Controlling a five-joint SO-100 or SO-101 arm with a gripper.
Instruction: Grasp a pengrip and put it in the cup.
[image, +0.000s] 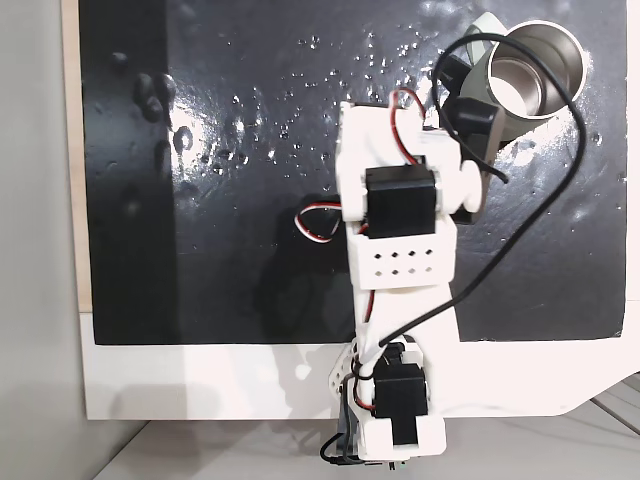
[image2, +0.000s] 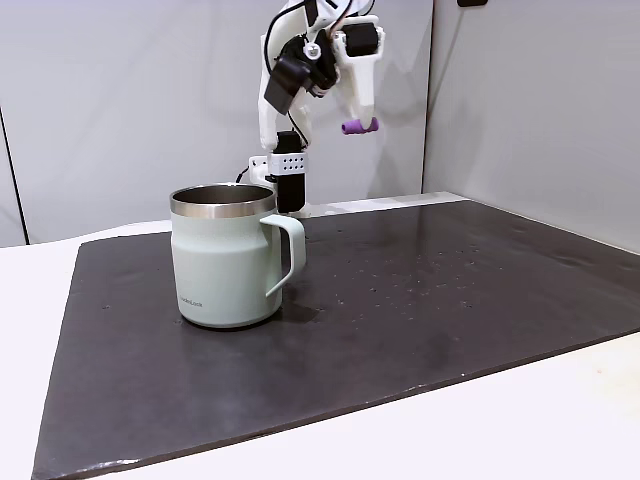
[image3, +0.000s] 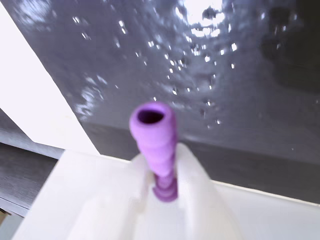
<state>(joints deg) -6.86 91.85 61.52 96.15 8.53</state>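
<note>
The hand (image2: 358, 122) is closed on the pengrip (image2: 354, 127), held high above the counter (image2: 450, 290). Pickup looks done; it is still right of and beyond the cup (image2: 222, 258), so carrying over and dropping remain.

One pengrip (image2: 353, 127) is showing, purple and ribbed. One cup (image2: 225, 258) is standing near the left edge of the dark mat (image2: 450, 290). One arm with one gripper (image2: 360, 122) is hanging above; the blurred wrist view is probably hiding nothing more
</note>
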